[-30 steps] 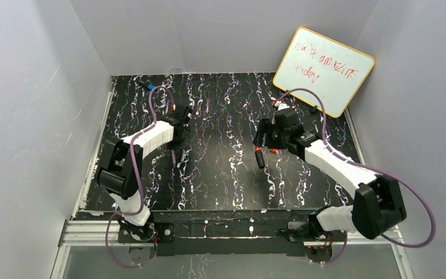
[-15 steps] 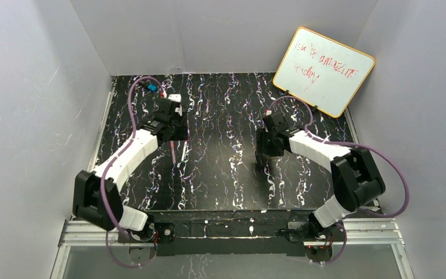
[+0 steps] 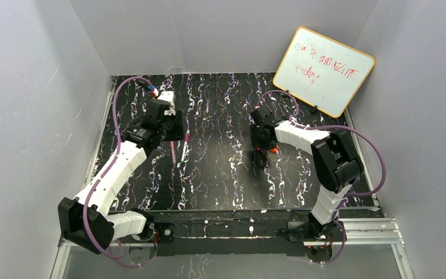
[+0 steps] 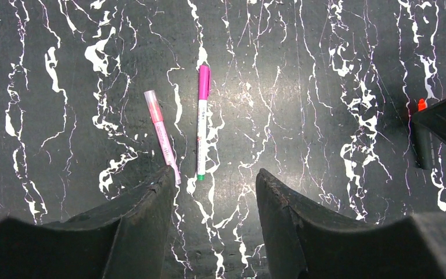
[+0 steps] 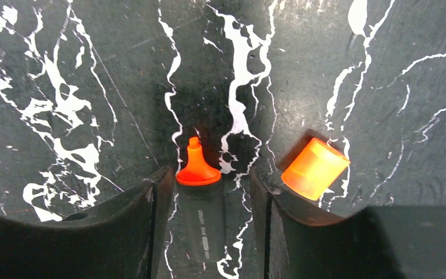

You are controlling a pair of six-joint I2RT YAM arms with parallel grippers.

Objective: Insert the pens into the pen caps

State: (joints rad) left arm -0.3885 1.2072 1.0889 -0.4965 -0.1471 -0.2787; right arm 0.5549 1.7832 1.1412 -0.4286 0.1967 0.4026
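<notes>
The black marker (image 5: 200,226) is lying uncapped on the bench (image 4: 325,87), its orange cap (image 5: 315,168) sitting just beside it. The right tool (image 5: 209,174) is straddling it, spread wide and gripping nothing. The white pen (image 4: 201,131) and pink pen (image 4: 162,136) are seemingly lying capped below the gaping, empty left tool (image 4: 215,177). The whiteboard (image 3: 323,70) is showing red scrawl, perhaps "amazing".

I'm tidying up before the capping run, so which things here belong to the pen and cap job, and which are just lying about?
For the job: black marker, orange cap beside it, white pen with a magenta end, pink pen.

Lying about: whiteboard at the back right, small black piece with a blue end at the back left.
</notes>
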